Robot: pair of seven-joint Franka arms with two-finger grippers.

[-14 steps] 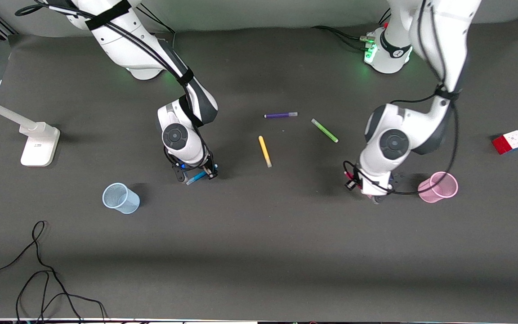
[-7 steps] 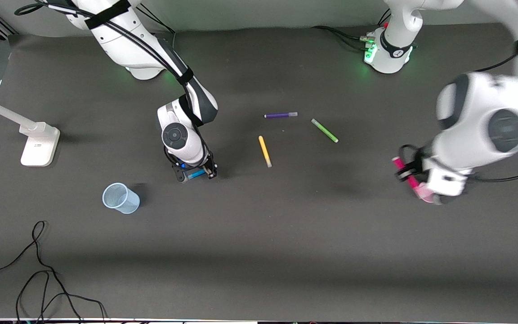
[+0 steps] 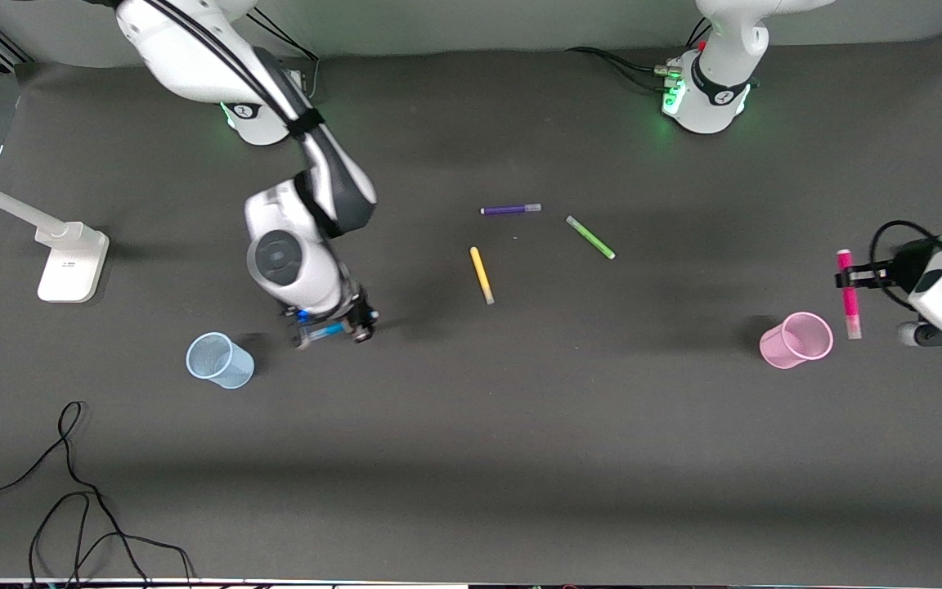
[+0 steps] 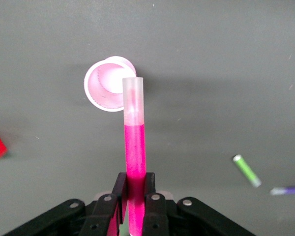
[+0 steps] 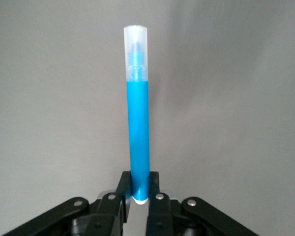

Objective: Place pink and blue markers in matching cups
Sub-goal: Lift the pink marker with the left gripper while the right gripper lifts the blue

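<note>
Pinched in our left gripper [image 4: 136, 194], the pink marker [image 3: 848, 292] hangs in the air just beside the pink cup [image 3: 796, 339], toward the left arm's end of the table. We clamp the blue marker [image 5: 137, 123] in the right gripper [image 5: 139, 194] over bare mat, near the blue cup [image 3: 219, 360]. Purple pen [image 3: 510, 209], green pen [image 3: 590, 237] and yellow pen [image 3: 482, 275] lie mid-table.

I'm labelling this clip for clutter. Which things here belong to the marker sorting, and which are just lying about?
Belong to the job:
pink marker in the left claw
blue marker in the right claw
pink cup
blue cup

Just lying about:
purple pen
yellow pen
green pen
</note>
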